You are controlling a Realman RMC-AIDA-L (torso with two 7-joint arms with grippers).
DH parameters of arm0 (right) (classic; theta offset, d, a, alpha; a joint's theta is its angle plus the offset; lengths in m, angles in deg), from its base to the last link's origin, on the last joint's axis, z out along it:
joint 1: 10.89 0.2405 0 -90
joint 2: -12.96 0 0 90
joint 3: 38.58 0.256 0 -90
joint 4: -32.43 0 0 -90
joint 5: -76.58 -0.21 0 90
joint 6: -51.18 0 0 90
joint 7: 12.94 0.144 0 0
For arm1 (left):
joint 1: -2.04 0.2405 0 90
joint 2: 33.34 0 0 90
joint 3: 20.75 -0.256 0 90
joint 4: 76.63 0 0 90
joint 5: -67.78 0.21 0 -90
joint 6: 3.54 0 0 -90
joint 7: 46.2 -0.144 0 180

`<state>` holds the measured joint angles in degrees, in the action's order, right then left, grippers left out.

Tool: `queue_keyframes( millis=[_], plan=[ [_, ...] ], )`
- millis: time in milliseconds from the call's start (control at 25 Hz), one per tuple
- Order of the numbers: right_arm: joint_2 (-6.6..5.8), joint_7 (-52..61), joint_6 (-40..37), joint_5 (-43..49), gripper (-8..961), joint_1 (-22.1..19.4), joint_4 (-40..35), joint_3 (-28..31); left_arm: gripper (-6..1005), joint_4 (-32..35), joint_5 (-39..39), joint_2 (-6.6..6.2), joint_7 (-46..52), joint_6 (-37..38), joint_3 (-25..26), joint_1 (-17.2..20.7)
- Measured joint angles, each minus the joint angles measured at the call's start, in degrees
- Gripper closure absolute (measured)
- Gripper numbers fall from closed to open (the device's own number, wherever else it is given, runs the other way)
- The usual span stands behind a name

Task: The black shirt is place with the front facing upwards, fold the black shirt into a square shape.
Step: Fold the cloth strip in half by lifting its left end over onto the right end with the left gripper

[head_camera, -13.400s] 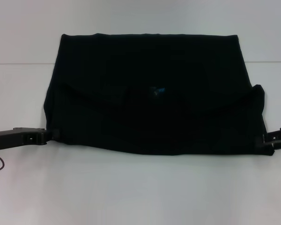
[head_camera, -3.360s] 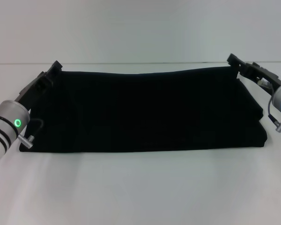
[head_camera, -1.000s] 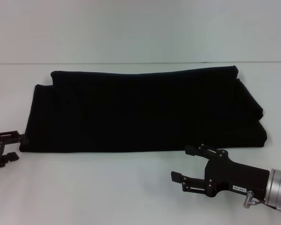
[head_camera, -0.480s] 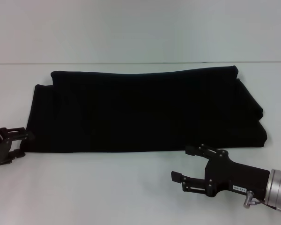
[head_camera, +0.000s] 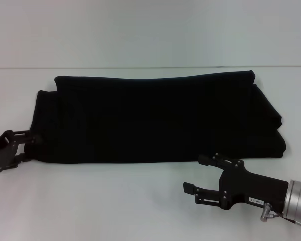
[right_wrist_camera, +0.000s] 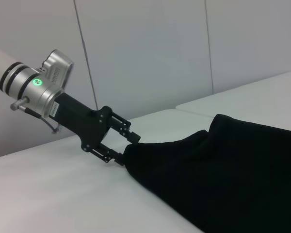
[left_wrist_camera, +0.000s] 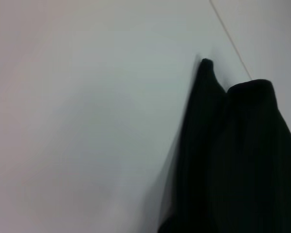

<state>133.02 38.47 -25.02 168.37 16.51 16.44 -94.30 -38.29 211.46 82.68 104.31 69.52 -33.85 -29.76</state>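
So the left hand (head_camera: 26, 146), a black metal claw, sits low on the white table (head_camera: 115, 201), right at the left end of the big plain black cloth shirt (head_camera: 155, 120). Its two fingers are spread apart, one above and one below the near left corner of the cloth. The other arm's camera shows the fingers touching that edge, but they have not squeezed it, so the hand holds nothing.

The shirt lies flat in the middle of the table. It is already folded into a long, wide band, with layers stacked on each other. No letters or label show on top. This is a long shape, not a square, so I think about half the job is done. The ends need to be folded across to make it square.

The right hand (head_camera: 200, 176) is above the table in front of the shirt's right part, close to the near edge but not touching it. Its fingers are spread apart and empty too.
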Motion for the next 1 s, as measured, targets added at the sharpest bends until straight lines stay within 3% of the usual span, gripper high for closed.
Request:
queue_keyframes(
  millis=[400, 560, 800, 1000],
  plan=[
    [0.09, 0.0, 0.0, 0.0, 46, 0.1, 0.1, 0.0, 368, -0.4, 0.1, -0.02, -0.4, -1.2, -1.6, -1.1],
    [0.08, 0.0, 0.0, -0.1, 46, 0.1, 0.2, 0.0, 369, 0.6, 0.7, -0.11, -2.1, -1.1, -4.8, -1.4],
    [0.08, 0.0, 0.0, -0.1, 47, 0.1, 0.2, 0.1, 554, 0.9, 1.2, 0.23, -2.1, -2.2, -8.3, -1.9],
    [0.08, 0.0, 0.0, -0.2, 47, -0.1, 0.2, 0.1, 787, 1.1, 0.8, 0.26, -2.3, -2.5, -8.0, -1.8]
  ],
)
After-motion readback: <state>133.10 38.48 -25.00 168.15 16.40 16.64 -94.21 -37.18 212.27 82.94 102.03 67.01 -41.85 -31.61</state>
